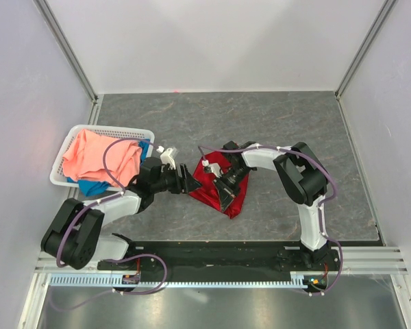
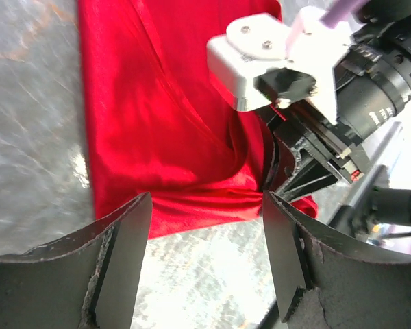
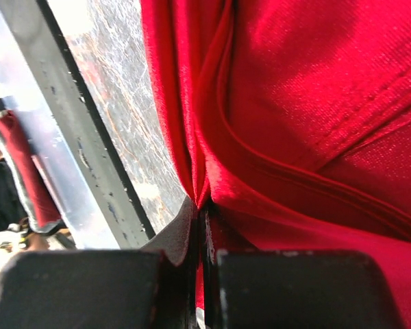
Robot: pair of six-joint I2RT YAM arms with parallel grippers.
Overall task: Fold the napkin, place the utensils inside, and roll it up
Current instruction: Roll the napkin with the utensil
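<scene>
The deep red napkin [image 1: 218, 186] lay near the middle of the grey counter [image 1: 274, 123]. We saw it as a mostly flat, four-sided piece with a few wrinkles, with one corner trailing toward the near edge.

The right tool [image 1: 227, 194] was clenched on the napkin. In the right wrist view its two dark fingers [image 3: 178, 233] met with a pinch of red fabric caught between them, and a hemmed edge of the cloth ran slantwise across the picture above. The right arm reached in from its base on the right and bent down over the cloth.

The left tool [image 1: 190, 185] stood released, its jaws well apart and gripping nothing. In the overhead view we found it just beside the napkin's left edge. We could not tell whether it touched the cloth. In the left wrist view its two fingers [image 2: 123, 267] framed the near hem of the red fabric, which lay on the counter there. Just beyond, the right tool's white camera mount showed above a gathered ridge of cloth.

Well apart, on the left of the counter, sat a white basket [image 1: 60, 163] holding a salmon-pink cloth [image 1: 96, 156] over a blue cloth [image 1: 90, 186].
</scene>
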